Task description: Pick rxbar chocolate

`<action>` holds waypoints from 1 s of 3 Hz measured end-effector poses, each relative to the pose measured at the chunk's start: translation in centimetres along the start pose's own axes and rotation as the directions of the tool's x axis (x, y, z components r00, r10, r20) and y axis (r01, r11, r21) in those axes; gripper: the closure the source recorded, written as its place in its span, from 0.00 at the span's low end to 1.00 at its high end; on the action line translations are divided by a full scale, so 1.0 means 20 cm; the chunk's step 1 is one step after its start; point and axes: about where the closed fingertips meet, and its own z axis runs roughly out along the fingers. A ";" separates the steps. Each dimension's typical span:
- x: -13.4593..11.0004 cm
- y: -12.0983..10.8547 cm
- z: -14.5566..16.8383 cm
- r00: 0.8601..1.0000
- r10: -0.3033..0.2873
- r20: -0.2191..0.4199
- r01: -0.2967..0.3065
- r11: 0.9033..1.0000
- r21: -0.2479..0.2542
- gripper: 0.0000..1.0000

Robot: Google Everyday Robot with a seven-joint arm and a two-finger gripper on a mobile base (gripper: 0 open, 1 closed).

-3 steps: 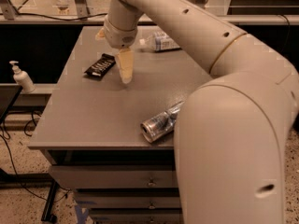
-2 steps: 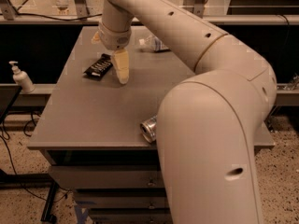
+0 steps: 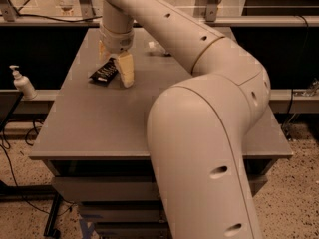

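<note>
One relation mattered: the rxbar chocolate (image 3: 103, 72) lay flat on the far-left part of the table (image 3: 99, 128), under and slightly left of the gripper (image 3: 114, 69). Its long axis ran diagonally, near-left to far-right. The jaws stood apart with nothing clamped. The near finger (image 3: 125, 69) was just right of the bar, and the other showed only partly beyond it. Touching or not, couldn't tell. Only one arm, so no choice of side. Compared with a second earlier, the gripper had shifted left onto the bar, and the elbow had swung in and hid the can. My call: finish closing on the bar.
</note>
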 end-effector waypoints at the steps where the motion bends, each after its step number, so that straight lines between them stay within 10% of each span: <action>1: 0.00 -0.01 -0.02 1.000 -0.002 -0.001 0.002 1.000 -0.001 0.64; 3: 0.03 0.01 -0.06 1.000 0.000 -0.023 0.000 1.000 -0.006 1.00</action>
